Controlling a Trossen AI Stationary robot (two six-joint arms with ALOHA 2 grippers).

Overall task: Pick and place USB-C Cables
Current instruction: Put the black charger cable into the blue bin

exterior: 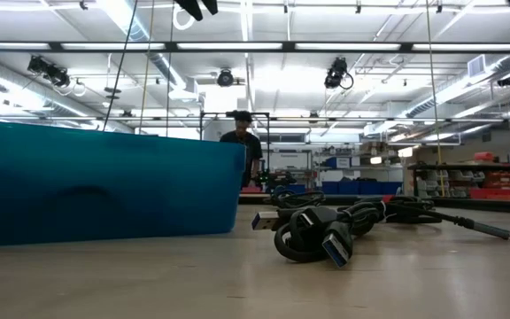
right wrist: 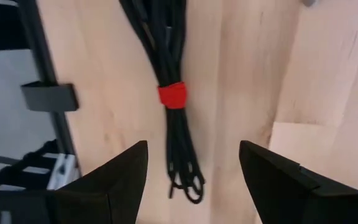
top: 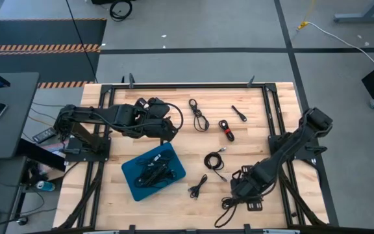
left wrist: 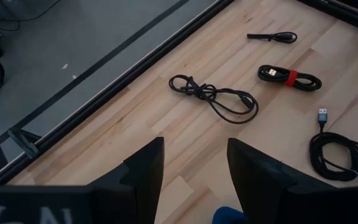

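Several short black USB-C cables lie scattered across the wooden table. Taking the table from above as a clock face, we find a loose loop of cable at about twelve, a small straight one at about one, and between them, slightly nearer the centre, a bundle bound with a red tie. A round coil sits just right of centre, and a smaller folded cable lies at about six.

More cables are heaped inside the blue tray, which sits at about seven (its blue wall fills the left of the low view, with a coiled cable lying just beside it on the wood).

The left gripper hovers at about ten, just beyond the tray's far corner; its two dark fingers stand apart with nothing between them, looking out over the loose loop and the red-tied bundle.

The right gripper hangs at about five, its fingers spread wide and empty, directly over another long bundle with a red tie that lies flat on the wood near the table's black edge rail.

In the room behind, a person stands well away from the table.
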